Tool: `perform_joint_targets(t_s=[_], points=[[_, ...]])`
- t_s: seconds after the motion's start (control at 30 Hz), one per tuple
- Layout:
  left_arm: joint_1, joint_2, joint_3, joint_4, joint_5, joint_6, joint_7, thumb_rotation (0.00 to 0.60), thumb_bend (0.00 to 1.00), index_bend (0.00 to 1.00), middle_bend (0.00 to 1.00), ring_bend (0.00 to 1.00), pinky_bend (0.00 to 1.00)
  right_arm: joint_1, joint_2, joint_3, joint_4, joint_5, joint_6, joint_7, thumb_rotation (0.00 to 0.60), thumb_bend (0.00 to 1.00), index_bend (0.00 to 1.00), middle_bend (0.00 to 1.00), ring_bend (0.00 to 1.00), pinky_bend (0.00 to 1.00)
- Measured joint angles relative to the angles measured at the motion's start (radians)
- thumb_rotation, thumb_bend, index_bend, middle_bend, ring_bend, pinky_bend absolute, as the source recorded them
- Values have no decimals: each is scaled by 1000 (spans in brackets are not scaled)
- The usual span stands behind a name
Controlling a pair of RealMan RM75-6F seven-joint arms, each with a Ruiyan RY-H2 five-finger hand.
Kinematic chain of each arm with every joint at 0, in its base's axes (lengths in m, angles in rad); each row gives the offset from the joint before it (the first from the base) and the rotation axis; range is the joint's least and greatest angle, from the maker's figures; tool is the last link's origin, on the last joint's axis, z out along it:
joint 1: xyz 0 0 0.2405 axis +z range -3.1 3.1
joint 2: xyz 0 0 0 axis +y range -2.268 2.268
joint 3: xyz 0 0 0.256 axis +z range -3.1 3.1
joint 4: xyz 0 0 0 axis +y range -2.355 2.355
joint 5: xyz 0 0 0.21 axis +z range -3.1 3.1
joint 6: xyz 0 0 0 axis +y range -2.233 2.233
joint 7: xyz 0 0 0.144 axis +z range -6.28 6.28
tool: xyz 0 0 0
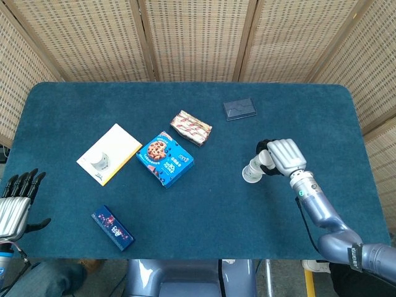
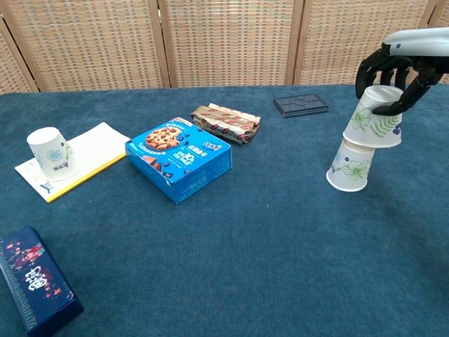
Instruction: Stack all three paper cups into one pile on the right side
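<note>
Here, fingers (image 2: 384,67) wrap the upper cup (image 2: 374,119), seemingly touching the lower cup (image 2: 353,167).

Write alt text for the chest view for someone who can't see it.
On the right of a blue table, the right robot hand holds an upside-down paper cup, tilted, over a second upside-down cup. A third cup stands far left on a notepad, with a cookie box, a snack pack and two dark boxes around.

R hand (image 2: 390,83) fingers curled, L hand (image 1: 15,201) spread
</note>
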Motion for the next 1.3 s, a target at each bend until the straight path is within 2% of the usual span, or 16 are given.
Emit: perform_joint_targets(t_s=[0.03,0.07,0.13,0.17,0.2,0.23,0.3,0.53,0.97,1.03,1.3], points=[[0,0,0,0,0,0,0,600,0,0,0,0,0,1,0,-1,1,2,0,0,600,504,432,463,469,476],[0,0,0,0,0,0,0,600,0,0,0,0,0,1,-1,-2,1,3,0,2,600,433,390,421,427,400],[0,0,1,1,0,1,-1,600,0,0,0,0,0,2,0,-4,0,4,-3,7,600,184,258,289,300,210],[0,0,0,1,0,1,-2,600,0,0,0,0,0,2,3,-5,-3,7,-11,13,600,85,197,220,243,151],[0,0,0,1,0,2,-2,600,0,0,0,0,0,3,6,-5,-5,9,-18,18,600,13,136,145,187,130],[-1,0,0,1,-1,1,-2,600,0,0,0,0,0,4,9,-6,-9,14,-26,22,600,1,108,106,162,125],[-1,0,1,1,-1,1,-2,600,0,0,0,0,0,8,17,-9,-19,27,-37,26,600,0,65,55,132,119],[-1,-1,3,1,1,4,-2,600,0,0,0,0,0,16,27,-19,-52,30,-36,20,600,0,57,34,116,95],[1,3,3,2,1,10,-12,600,0,0,0,0,0,-38,56,-69,-52,-64,80,-9,600,2,125,42,113,90],[1,2,3,3,1,10,-8,600,0,0,0,0,0,-57,67,-85,-39,-85,99,-14,600,35,138,24,107,83],[1,-7,10,3,12,15,8,600,0,0,0,0,0,-105,84,-138,29,-157,91,40,600,292,189,1,102,72]])
